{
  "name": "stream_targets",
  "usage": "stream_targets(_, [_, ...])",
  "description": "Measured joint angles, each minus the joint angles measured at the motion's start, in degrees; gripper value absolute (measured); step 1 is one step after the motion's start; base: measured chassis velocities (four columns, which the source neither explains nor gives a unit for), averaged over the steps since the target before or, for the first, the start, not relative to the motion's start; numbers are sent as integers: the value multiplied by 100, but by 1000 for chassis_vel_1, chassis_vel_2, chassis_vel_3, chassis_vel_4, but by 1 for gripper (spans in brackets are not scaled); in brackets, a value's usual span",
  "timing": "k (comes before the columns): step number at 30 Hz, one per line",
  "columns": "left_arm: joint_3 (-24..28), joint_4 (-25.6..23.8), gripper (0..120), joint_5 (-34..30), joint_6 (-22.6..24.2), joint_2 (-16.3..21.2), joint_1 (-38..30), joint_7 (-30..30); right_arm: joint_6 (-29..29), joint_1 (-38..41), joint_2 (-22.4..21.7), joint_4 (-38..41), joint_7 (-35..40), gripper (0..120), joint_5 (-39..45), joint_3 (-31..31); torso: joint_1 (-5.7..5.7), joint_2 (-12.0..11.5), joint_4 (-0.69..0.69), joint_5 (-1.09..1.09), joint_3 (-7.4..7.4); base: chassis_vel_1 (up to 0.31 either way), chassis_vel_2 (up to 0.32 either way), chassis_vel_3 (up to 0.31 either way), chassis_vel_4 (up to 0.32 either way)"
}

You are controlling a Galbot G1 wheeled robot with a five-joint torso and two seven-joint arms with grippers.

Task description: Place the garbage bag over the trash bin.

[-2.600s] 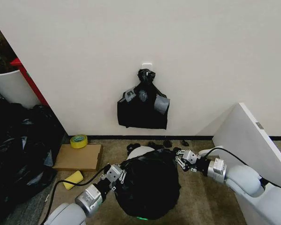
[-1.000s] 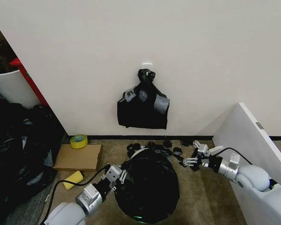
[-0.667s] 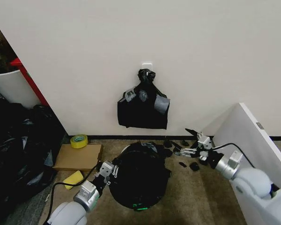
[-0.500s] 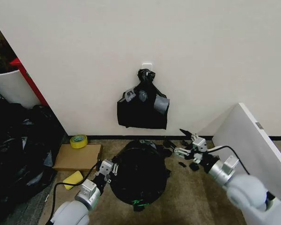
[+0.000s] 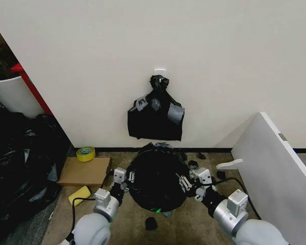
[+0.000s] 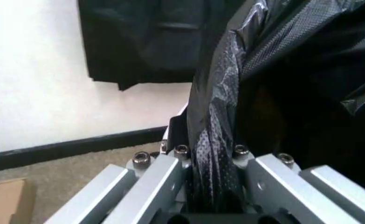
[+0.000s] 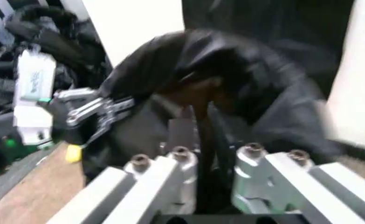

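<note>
The glossy black garbage bag [image 5: 155, 176] is open at the top, around the trash bin, standing on the floor just below the wall. Of the trash bin, a speck of its green base [image 5: 154, 209] peeks out under the bag's near edge. My left gripper [image 5: 123, 179] is at the bag's left side, shut on a fold of its film [image 6: 210, 154]. At the bag's right side my right gripper [image 5: 186, 182] is shut on a strip of the film [image 7: 206, 144]. The right wrist view also catches the left gripper [image 7: 89, 112] farther off.
A knotted bundle of black bags [image 5: 155, 115] hangs on the wall above. A tape roll [image 5: 85, 153], flat cardboard [image 5: 85, 171] and a yellow sponge [image 5: 80, 195] lie left. A heap of black bags [image 5: 20, 158] and a white tub [image 5: 7, 92] stand far left. A white panel [image 5: 275, 163] leans right. Black scraps [image 5: 151, 223] dot the floor.
My right gripper, apart from the bag a little earlier, has come back in to the bag's right side and shut on it. The bin has shifted toward the wall; the left gripper kept its hold.
</note>
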Motion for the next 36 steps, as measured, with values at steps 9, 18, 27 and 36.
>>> stream_targets(9, [421, 66, 1, 390, 80, -187, -217, -217, -763, 648, 539, -563, 490, 0, -441, -691, 0, 0, 1, 1, 0, 0, 0, 0, 0])
stream_targets(18, [700, 52, 1, 837, 162, -137, -213, -272, -1082, 913, 1093, -1614, 681, 0, -1706, -1152, 0, 0, 0, 2, 0, 0, 0, 0, 0])
stream_targets(27, [776, -70, 1, 1129, 168, -101, -155, -141, -1167, 1347, 1492, -2291, 515, 0, -2374, -1453, 0, 0, -1, 1, 0, 0, 0, 0, 0])
stream_targets(36, [715, -236, 1, 1505, 74, 51, 114, -60, -1594, 1980, 1788, -2922, 865, 0, -2586, -1893, 0, 0, 1, 1, 0, 0, 0, 0, 0])
